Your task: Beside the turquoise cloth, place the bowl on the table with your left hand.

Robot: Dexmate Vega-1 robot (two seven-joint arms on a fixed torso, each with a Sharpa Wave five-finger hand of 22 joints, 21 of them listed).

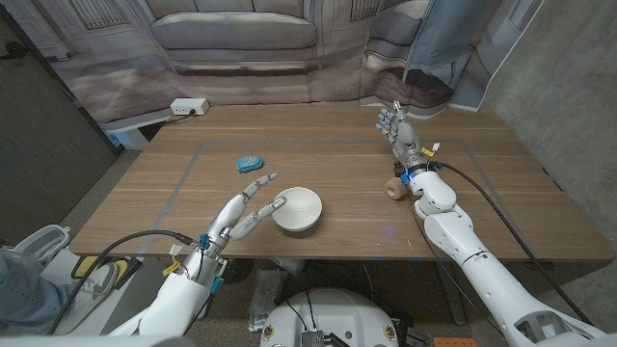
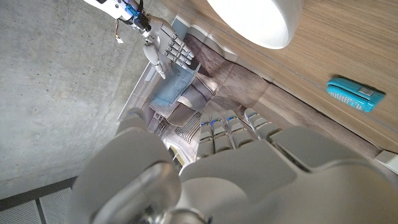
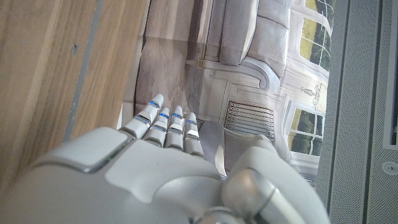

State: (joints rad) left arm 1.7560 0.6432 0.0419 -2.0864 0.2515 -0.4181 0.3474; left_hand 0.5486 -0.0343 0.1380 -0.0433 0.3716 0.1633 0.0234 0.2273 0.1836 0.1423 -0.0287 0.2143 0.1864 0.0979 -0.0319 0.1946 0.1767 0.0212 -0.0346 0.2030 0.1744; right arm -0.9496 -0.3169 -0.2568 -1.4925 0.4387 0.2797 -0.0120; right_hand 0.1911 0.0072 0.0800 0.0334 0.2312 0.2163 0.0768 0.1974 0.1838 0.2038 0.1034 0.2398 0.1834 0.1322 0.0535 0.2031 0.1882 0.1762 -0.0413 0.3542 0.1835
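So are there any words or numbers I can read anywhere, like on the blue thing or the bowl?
No text can be read in these pictures.
The turquoise thing has a small white patch and a dotted part, too small to tell if it bears writing.
The white bowl is plain.
The white box at the table's far edge shows no markings that can be made out.
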